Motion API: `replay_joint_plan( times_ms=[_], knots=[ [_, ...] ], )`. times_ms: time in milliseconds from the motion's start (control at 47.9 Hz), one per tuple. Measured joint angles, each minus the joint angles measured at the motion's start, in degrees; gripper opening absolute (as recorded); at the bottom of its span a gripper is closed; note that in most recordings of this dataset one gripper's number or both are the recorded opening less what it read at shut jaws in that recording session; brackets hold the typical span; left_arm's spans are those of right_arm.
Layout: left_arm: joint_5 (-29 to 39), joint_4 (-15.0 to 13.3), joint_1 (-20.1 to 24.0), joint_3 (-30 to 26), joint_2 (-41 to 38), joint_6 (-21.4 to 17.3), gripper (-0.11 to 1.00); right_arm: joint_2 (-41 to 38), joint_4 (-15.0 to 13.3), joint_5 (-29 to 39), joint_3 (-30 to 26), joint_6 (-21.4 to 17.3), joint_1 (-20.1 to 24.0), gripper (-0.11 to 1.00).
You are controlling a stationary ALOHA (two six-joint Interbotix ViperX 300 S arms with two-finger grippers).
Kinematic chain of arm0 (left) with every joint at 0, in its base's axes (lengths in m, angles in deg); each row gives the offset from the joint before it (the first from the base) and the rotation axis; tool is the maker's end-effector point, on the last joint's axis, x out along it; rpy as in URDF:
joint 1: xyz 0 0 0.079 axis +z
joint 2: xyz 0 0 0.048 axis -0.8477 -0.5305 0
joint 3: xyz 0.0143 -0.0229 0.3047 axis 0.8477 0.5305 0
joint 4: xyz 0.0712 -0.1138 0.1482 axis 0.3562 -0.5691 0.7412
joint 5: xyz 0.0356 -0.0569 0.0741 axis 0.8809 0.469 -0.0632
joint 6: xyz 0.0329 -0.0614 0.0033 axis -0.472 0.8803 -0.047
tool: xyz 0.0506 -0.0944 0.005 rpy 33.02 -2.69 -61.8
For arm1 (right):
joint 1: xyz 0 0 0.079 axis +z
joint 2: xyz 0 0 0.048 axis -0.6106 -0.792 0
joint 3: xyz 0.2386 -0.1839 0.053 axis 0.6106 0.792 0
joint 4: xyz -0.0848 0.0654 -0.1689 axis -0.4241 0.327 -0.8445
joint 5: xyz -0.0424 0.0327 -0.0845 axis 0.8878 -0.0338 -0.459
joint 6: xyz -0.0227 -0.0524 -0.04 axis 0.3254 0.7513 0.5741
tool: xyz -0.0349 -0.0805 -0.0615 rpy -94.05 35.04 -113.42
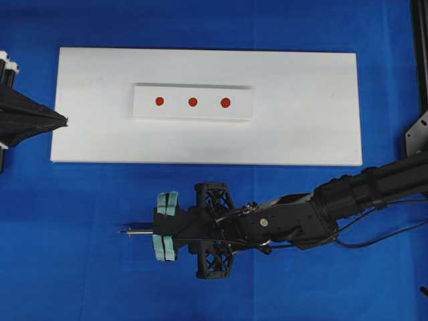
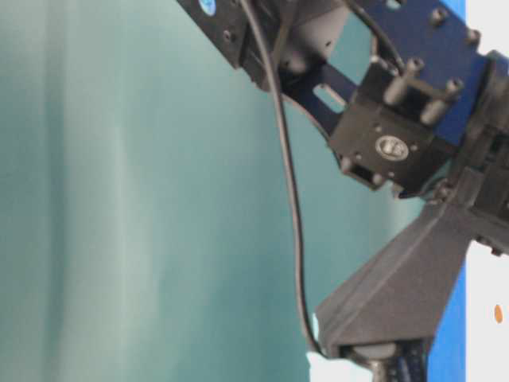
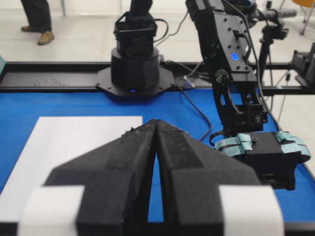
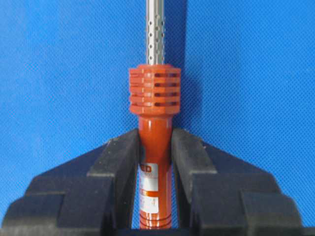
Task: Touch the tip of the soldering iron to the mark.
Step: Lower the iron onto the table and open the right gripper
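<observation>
three red marks [image 1: 192, 101] on white block [image 1: 144, 110], right fingers [image 4: 118, 162] clamping soldering iron [image 4: 154, 147]

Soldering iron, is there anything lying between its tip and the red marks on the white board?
Nothing visible. The soldering iron is clamped in the right gripper over bare blue cloth, its tip pointing left. Only open cloth and bare white board lie between it and the three red marks. The left gripper sits at the board's left edge, clear of them.

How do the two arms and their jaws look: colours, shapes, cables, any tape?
Both arms are black. The right gripper has a lattice frame, teal tape around its fingers and thin black cables. The left gripper has wedge-shaped black foam pads with white tape bands.
</observation>
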Motion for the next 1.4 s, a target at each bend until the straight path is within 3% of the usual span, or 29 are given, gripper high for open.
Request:
replay_joint_plan(
  times_ms=[459,501,689,793,939,1148,1398],
  knots=[
    [-0.09,0.0,-0.09,0.0,0.0,0.0,0.0,0.0,0.26,0.0,0.35,0.0,-0.44,0.09],
    [0.0,-0.09,-0.09,0.0,0.0,0.0,0.0,-0.09,0.09,0.0,0.26,0.09,-0.44,0.16],
    [0.0,-0.09,0.0,0.0,0.09,0.0,0.0,-0.09,0.35,0.0,0.35,0.0,-0.53,0.68],
    [0.0,0.0,-0.09,0.0,0.0,0.0,0.0,0.0,0.26,0.26,0.44,0.09,-0.35,0.92],
    [-0.09,0.0,-0.09,0.0,0.09,0.0,0.0,0.09,0.0,0.88,0.35,0.09,-0.35,0.86],
    [0.0,0.0,-0.09,0.0,0.18,0.0,0.0,1.41,-0.18,2.37,0.44,0.35,-0.62,0.86],
    [0.0,-0.09,-0.09,0.0,0.53,0.0,0.0,11.16,-1.67,12.83,0.0,0.53,-0.88,0.86]
  ],
)
